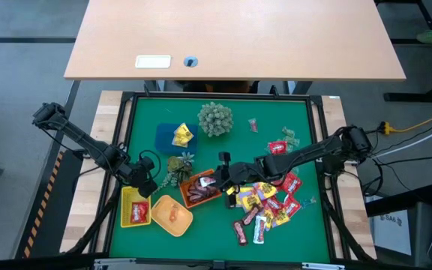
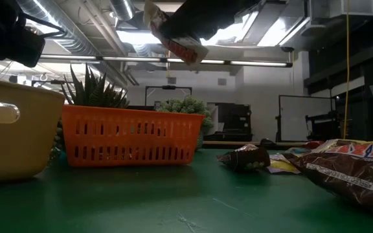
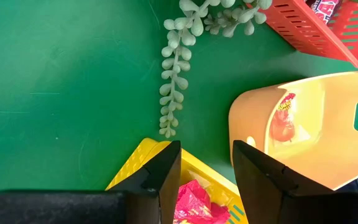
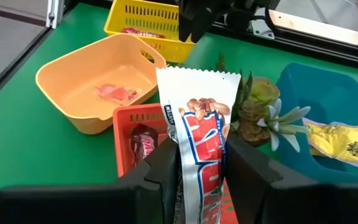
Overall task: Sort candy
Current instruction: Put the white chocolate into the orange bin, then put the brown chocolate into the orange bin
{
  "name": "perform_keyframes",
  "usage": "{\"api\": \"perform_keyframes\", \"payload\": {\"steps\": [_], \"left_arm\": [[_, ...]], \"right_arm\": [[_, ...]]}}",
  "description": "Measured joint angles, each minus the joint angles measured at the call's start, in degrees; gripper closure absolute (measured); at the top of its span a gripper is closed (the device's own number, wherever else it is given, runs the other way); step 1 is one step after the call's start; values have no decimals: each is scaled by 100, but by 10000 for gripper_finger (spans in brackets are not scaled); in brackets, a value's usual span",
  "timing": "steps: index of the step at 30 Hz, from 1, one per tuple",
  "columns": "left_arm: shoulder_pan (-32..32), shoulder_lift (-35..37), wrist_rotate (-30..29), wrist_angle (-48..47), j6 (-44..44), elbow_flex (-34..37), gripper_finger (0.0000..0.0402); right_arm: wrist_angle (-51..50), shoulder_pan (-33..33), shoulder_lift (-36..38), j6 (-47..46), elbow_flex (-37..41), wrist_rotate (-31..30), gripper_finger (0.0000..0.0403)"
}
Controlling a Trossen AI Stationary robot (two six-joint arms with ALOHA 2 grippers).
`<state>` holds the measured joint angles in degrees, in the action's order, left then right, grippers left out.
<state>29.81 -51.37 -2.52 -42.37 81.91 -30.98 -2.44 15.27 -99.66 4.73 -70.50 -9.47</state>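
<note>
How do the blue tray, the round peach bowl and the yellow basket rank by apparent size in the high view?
1. Blue tray and peach bowl: these look about alike, so I do not rank them.
2. Yellow basket: slightly smaller, though the left end effector hides part of it.

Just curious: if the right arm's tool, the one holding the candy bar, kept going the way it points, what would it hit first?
Probably the red basket directly ahead of the right tool, which is shut on the candy bar; depth is uncertain.

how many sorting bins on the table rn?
4: blue bin near the spiky plant ball; yellow basket front-left under the left gripper; peach tub beside it; orange basket mid-table, where the right gripper holds a candy bar.
</note>
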Motion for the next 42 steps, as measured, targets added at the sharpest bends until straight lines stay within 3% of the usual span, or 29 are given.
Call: {"api": "perform_keyframes", "payload": {"steps": [7,16,21,30,38,42], "left_arm": [[1,0,0,0,1,0,271],[1,0,0,0,2,0,271],[2,0,0,2,2,0,271],[0,1,0,489,0,0,271],[2,2,-234,973,-492,0,271],[1,1,-423,1115,-614,0,271]], "right_arm": [[2,-40,-2,-13,0,5,279],[332,-41,-2,-5,4,-45,165],[206,-31,-2,-84,4,-43,132],[-1089,-29,294,-1226,4,294,128],[-2337,-27,353,-1137,4,792,128],[-2803,-25,326,-227,7,946,128]]}}
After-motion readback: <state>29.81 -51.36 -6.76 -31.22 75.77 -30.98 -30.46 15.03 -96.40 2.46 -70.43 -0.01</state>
